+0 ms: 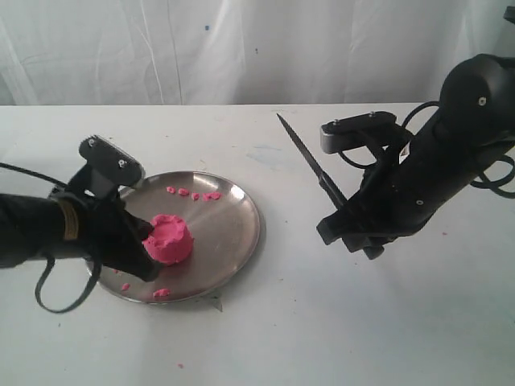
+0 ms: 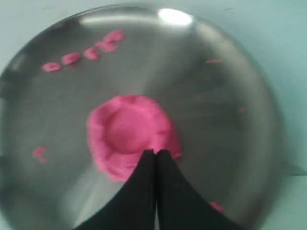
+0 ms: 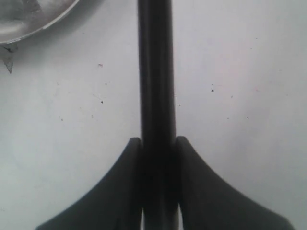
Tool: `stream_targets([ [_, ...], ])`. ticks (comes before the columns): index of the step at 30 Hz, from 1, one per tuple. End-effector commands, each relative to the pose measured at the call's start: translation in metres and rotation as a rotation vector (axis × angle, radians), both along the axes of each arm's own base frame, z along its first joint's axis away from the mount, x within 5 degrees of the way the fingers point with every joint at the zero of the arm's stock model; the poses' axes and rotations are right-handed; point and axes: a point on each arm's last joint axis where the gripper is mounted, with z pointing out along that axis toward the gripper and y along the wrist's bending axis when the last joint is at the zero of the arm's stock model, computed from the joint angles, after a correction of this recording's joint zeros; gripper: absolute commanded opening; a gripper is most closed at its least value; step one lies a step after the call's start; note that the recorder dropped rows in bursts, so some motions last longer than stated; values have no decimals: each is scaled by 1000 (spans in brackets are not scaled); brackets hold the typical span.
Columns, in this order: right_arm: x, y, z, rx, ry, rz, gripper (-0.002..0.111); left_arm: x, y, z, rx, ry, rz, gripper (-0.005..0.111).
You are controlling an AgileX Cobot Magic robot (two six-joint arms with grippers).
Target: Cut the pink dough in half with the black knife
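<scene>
You've got 1 pink dough (image 1: 169, 239) lump, a round mound w/ a dented top, sitting a bit left of center on 1 steel plate (image 1: 233, 211) on the white desk (image 1: 322, 322). It's whole, 1 piece, not cut yet. In the left wrist view the dough (image 2: 128, 132) shows a raised rim around a shallow dip.

Your left claw (image 1: 145, 245) is at the dough's left side, touching or just beside it. In the left wrist view the claw (image 2: 155, 155) has both fingers pressed together, no gap, nothing between them, tips at the dough's edge.

Crumbs on the plate: a row of 5 small pink bits (image 1: 191, 193) near the far rim, seen clearer in the left wrist view (image 2: 81, 56). Also 1 bit (image 1: 161, 293) near the front rim & 1 or 2 tiny ones (image 1: 124, 286) by the left arm. 1 speck lies on the desk in front of the plate.

Your right claw (image 1: 348, 215) is well right of the plate, above the desk, clamped tight on 1 black knife (image 1: 310, 161). Blade points up & left toward the far side, tip in the air, tilted. In the right wrist view the knife (image 3: 155, 72) runs straight out between the 2 fingers (image 3: 120, 191), gripped on both sides, w/ the plate rim (image 3: 43, 24) just in a corner.

2 arms, both black.
</scene>
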Motion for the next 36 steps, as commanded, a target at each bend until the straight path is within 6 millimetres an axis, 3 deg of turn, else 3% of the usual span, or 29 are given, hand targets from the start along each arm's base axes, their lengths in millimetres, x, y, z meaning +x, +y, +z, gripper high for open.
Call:
stream_targets([
  [1,-1,2,4,27,-2,-11,0,25,26,6,115,43,66,0],
  [5,-2,4,5,57,11,-27,0,62,48,17,10,19,248,0],
  [8,-2,4,5,61,13,-29,0,89,62,14,11,71,323,0],
  [14,-2,4,5,62,9,-28,0,133,65,-1,286,284,160,0],
  [19,-2,4,5,60,8,-27,0,164,64,-11,288,362,193,0],
  [27,-2,4,5,61,11,-27,0,181,62,-17,285,290,181,0],
  [36,-2,4,5,65,17,-30,0,181,62,-25,292,318,180,0],
])
